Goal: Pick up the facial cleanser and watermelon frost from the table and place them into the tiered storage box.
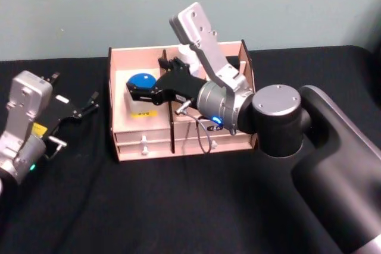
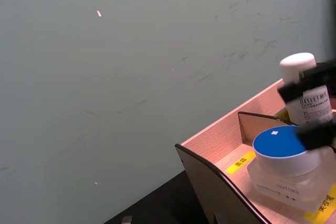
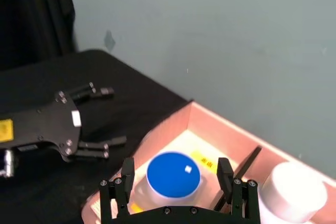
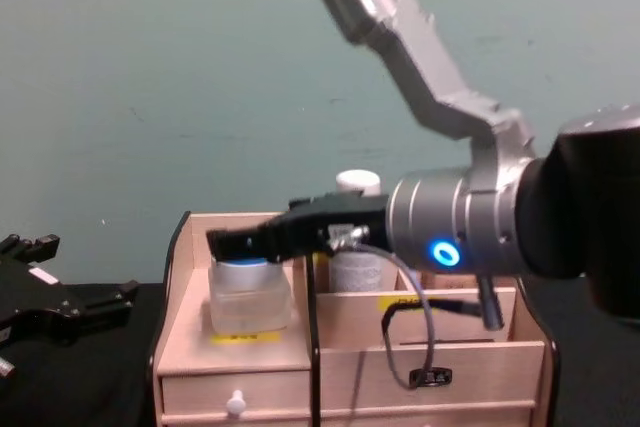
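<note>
Jar [image 1: 141,81] with the blue lid sits in the storage box [image 1: 122,150], between the open fingers of the right gripper [image 3: 178,174]. Withdraw straight, or you may tip it; the left gripper [image 1: 89,104] hangs open above the table.

Silver arms, black fingers [image 3: 227,174]

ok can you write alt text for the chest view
The right gripper reaches from the right over a wooden storage box, its open fingers at a clear jar with a blue lid in the left compartment. A white bottle stands behind, and the left gripper hangs at the left edge.
</note>
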Controlling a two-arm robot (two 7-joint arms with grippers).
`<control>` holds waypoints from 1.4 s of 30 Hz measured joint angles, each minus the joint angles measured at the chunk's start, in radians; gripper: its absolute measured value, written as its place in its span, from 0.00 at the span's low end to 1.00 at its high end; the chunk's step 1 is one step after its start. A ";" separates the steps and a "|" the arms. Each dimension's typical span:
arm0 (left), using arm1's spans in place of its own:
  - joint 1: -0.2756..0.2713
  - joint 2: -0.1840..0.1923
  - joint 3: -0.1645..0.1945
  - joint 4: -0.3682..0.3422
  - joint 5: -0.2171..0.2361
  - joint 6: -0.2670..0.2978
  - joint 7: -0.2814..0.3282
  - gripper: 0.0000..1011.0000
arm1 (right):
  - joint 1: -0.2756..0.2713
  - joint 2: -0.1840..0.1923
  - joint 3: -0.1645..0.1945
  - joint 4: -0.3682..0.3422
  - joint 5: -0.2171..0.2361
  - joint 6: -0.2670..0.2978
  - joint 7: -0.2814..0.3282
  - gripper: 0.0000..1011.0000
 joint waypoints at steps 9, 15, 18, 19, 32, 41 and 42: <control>0.000 0.000 0.000 0.000 0.000 0.000 0.000 1.00 | -0.042 0.041 0.027 -0.129 0.021 -0.045 0.000 0.99; 0.000 0.000 0.000 0.000 0.000 0.000 0.000 1.00 | -0.079 0.085 0.066 -0.229 0.031 -0.066 -0.028 0.99; 0.000 0.000 0.000 0.000 0.000 0.000 0.000 1.00 | -0.098 0.108 0.096 -0.267 0.025 -0.075 -0.052 0.99; 0.000 0.000 0.000 0.000 0.000 0.000 0.000 1.00 | -0.103 0.113 0.104 -0.276 0.023 -0.078 -0.059 0.99; 0.000 0.000 0.000 0.000 0.000 0.000 0.000 1.00 | -0.181 0.149 0.275 -0.273 -0.038 -0.156 -0.196 0.99; 0.000 0.000 0.000 0.000 0.000 0.000 0.000 1.00 | -0.187 0.135 0.334 -0.199 -0.060 -0.168 -0.233 0.99; 0.000 0.000 0.000 0.000 0.000 0.000 0.000 1.00 | -0.187 0.134 0.336 -0.194 -0.062 -0.169 -0.234 0.99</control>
